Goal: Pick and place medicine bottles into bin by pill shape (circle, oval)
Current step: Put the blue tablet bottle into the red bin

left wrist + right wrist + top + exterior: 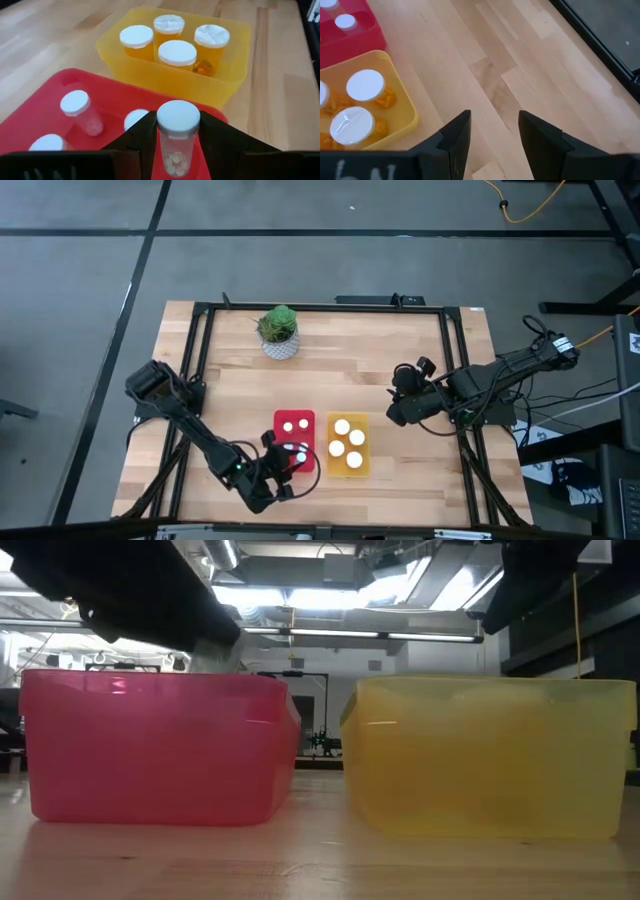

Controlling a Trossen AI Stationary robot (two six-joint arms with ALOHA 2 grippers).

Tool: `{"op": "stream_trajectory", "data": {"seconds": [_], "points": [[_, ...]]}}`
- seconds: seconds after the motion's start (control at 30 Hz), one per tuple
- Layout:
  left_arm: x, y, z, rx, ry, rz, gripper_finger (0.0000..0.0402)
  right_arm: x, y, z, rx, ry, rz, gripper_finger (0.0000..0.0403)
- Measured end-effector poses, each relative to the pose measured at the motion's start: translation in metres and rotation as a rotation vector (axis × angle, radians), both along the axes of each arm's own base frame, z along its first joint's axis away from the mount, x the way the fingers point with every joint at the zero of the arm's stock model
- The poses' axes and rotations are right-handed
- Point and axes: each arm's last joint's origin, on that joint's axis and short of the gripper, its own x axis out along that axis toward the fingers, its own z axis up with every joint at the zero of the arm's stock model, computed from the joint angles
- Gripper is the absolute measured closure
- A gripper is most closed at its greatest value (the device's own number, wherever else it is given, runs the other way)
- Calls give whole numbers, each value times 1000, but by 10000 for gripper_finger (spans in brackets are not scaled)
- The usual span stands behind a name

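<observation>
My left gripper [292, 463] [178, 125] is shut on a clear medicine bottle [177, 145] with a white cap, over the near end of the red bin [281, 420] [45, 97]. Three more clear, white-capped bottles stand in the red bin, two of them [79, 111] toward its far side. The yellow bin [364, 470] [165, 80] beside it holds several orange bottles [176, 54] with white caps. My right gripper [398, 408] [495, 120] is open and empty over bare table to the right of the yellow bin. My left gripper pinches the clear bottle between its two fingers by the upper body just under the white cap [178, 116]. The bottle stands upright with pale pills showing in its lower part. Whether its base rests on the red bin's floor cannot be told.
A small potted green plant [279, 330] stands at the table's far side, left of centre. The two bins sit side by side near the front edge, also in the low view [150, 750] [490, 755]. Bare wood [530, 65] lies right of the yellow bin.
</observation>
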Motion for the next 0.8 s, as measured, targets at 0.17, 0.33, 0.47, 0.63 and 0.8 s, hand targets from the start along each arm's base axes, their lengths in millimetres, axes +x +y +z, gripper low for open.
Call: {"op": "stream_trajectory", "data": {"seconds": [0.17, 0.33, 0.47, 0.63, 0.8], "points": [[2, -3, -12, 14, 14, 4, 271, 0, 0, 0, 0, 0, 0, 236], [3, -4, -18, 16, 16, 6, 271, 0, 0, 0, 0, 0, 0, 236], [4, -4, -18, 17, 11, 9, 271, 0, 0, 0, 0, 0, 0, 236], [4, -5, -20, -12, 42, -23, 271, 0, 0, 0, 0, 0, 0, 236], [3, -5, -20, -24, 53, -35, 271, 0, 0, 0, 0, 0, 0, 236]]}}
